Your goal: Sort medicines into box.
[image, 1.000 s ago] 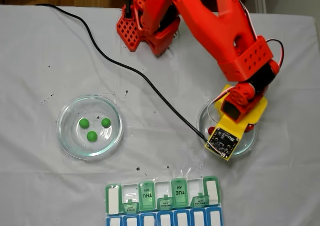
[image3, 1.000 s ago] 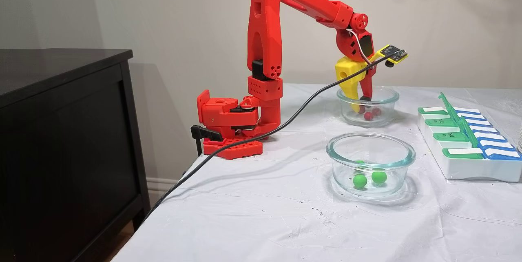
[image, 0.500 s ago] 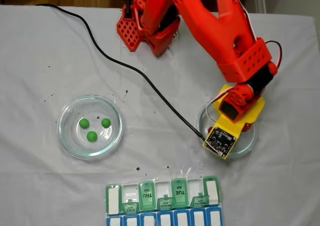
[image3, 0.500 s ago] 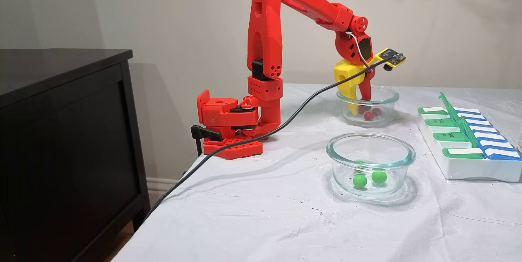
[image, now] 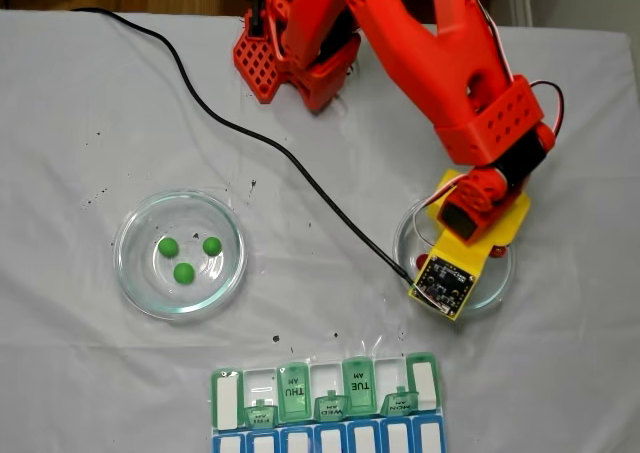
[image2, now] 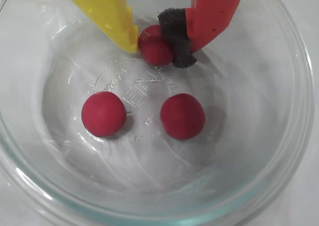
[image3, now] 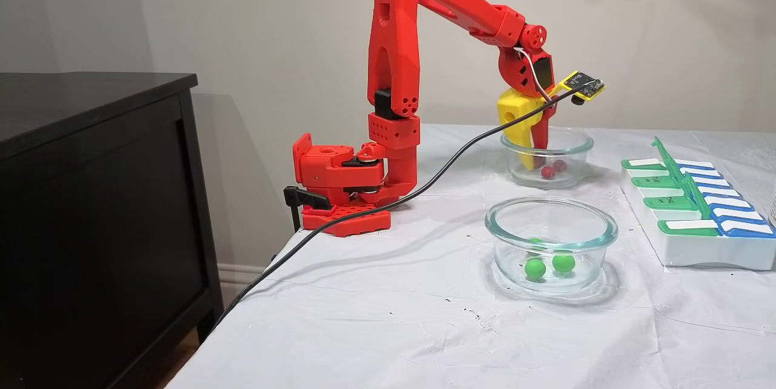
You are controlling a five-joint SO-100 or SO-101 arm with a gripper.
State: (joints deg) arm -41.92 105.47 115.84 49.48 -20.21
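In the wrist view, three dark red medicines lie in a clear glass dish. My gripper is shut on one red ball, with the yellow finger on its left and the red finger's black foam pad on its right. The other two red balls rest loose on the dish floor. The side fixed view has my gripper reaching down into the far dish. Three green medicines sit in the left dish. The box lies at the table's front edge, some green lids raised.
A black cable runs across the white cloth from the back left to the camera board on my wrist. The red arm base stands at the table's back edge. A dark cabinet stands beside the table.
The fingers have come together around one red ball in the dish. The wrist shifted slightly; the dishes, green balls and box stayed put.
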